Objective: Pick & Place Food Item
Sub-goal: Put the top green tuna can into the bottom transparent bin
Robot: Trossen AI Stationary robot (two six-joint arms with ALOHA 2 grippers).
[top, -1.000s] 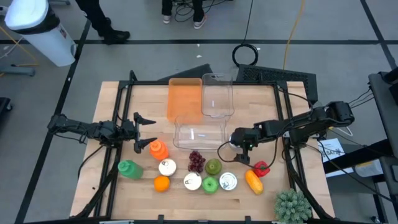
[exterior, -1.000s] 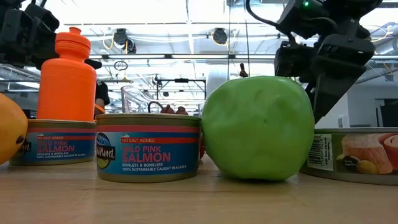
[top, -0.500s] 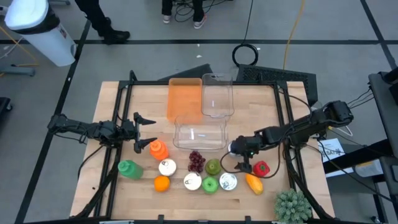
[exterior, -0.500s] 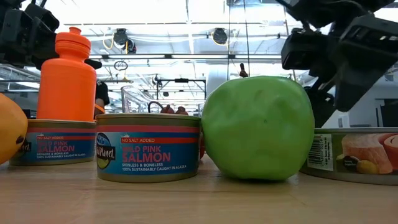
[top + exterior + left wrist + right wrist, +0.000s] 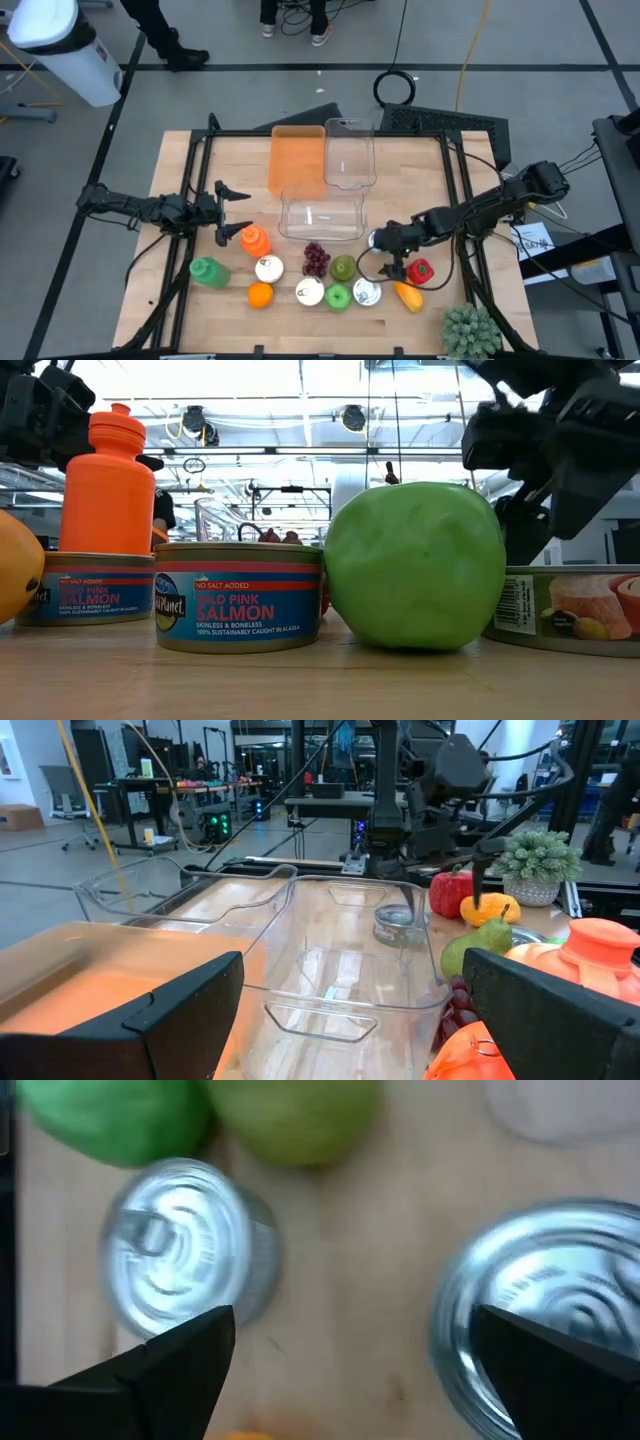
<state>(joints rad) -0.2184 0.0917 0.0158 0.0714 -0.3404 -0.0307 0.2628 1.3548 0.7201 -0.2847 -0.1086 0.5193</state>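
- Right claw [image 5: 378, 268] spread wide and empty, hanging low over the near right of the tabletop [image 5: 420, 180], between a tin can [image 5: 366, 292] in the front row of food and another behind it.
- Left claw [image 5: 222, 212] also wide open and empty, parked at the left beside the orange bottle [image 5: 254, 240].
- Judged step: descent onto one food item; the front can by the right claw looks the likeliest target, though that cannot be told for certain.
- Best done by centring the fingers either side of the can's rim, dropping straight, and closing only once level with its wall.
- Tight neighbours: green apple [image 5: 338, 297] touching or just beside the can on its left, pear [image 5: 343, 267] just beyond, red pepper [image 5: 419, 270] and yellow fruit [image 5: 408, 292] near on the right; risk of nudging one.
- Clear container [image 5: 321, 215] open and near, beyond the grapes [image 5: 316, 259]; lift high enough to clear its wall.
- Open room on the far right of the tabletop; near edge close behind the row, so no sweeping toward it.
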